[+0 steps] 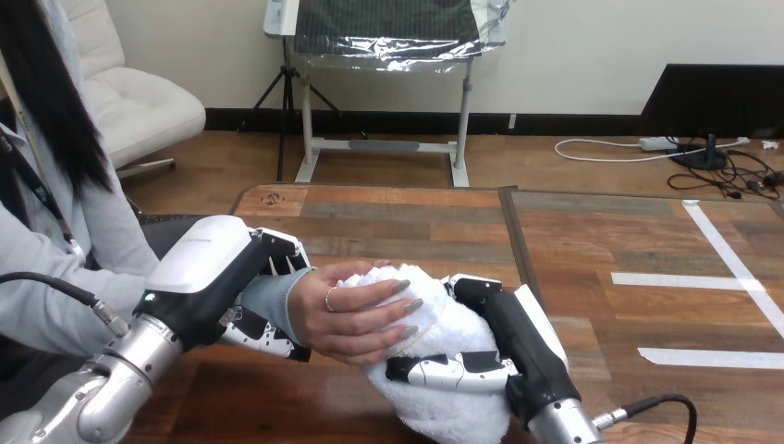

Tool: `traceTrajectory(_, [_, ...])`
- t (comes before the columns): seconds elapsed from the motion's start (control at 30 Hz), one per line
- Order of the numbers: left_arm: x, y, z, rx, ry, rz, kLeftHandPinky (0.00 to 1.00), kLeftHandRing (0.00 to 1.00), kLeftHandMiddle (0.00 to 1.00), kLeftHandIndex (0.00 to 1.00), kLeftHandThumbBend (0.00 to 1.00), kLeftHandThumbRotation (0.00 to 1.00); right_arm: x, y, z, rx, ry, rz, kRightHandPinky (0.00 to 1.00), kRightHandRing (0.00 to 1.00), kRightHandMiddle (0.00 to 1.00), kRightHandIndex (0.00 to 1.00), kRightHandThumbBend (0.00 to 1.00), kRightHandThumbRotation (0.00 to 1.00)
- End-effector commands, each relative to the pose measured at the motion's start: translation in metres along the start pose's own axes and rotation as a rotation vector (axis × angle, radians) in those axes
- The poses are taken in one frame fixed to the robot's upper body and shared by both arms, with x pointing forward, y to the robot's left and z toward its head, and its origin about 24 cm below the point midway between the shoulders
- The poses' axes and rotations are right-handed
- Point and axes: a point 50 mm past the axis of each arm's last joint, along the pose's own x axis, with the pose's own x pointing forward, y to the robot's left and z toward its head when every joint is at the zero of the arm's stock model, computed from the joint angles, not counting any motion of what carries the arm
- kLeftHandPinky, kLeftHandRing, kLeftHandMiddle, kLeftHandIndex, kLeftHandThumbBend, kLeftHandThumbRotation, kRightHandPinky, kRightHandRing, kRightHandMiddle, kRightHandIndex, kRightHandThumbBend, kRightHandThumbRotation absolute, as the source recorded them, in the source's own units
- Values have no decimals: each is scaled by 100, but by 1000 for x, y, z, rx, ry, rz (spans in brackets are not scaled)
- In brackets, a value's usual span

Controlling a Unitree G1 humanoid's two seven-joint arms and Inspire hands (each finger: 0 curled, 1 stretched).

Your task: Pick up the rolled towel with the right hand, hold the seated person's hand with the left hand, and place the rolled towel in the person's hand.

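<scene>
Firmly, right hand (520,344) grips rolled towel (442,405) against person's hand (351,316); left hand (208,273) clasps person's wrist (275,302).

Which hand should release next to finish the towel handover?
Right. The right hand is curled round the rolled towel, and the person's hand wraps the towel's top, so opening it should leave the towel there. The left hand is clamped on the person's wrist, steadying it.
</scene>
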Motion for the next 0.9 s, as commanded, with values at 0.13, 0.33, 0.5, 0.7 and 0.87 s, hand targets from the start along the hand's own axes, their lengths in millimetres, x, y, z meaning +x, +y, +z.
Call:
traceTrajectory(0.13, [23, 10, 14, -29, -63, 91, 29, 34, 40, 43, 100, 4, 21, -17, 91, -46, -420, 20, 31, 37, 44, 45, 79, 0])
traceTrajectory(0.33, [23, 10, 15, -28, -65, 90, 29, 33, 40, 43, 100, 4, 23, -18, 91, -47, -416, 20, 31, 37, 44, 45, 79, 0])
traceTrajectory(0.5, [22, 10, 14, -29, -64, 90, 29, 33, 40, 43, 100, 4, 24, -18, 91, -46, -410, 22, 31, 37, 44, 45, 80, 0])
traceTrajectory(0.7, [22, 10, 14, -30, -64, 90, 29, 33, 40, 43, 100, 4, 24, -18, 89, -42, -403, 26, 31, 37, 44, 45, 80, 0])
traceTrajectory(0.87, [21, 10, 14, -27, -62, 88, 29, 33, 40, 43, 100, 4, 24, -17, 88, -48, -398, 27, 31, 37, 44, 45, 81, 0])
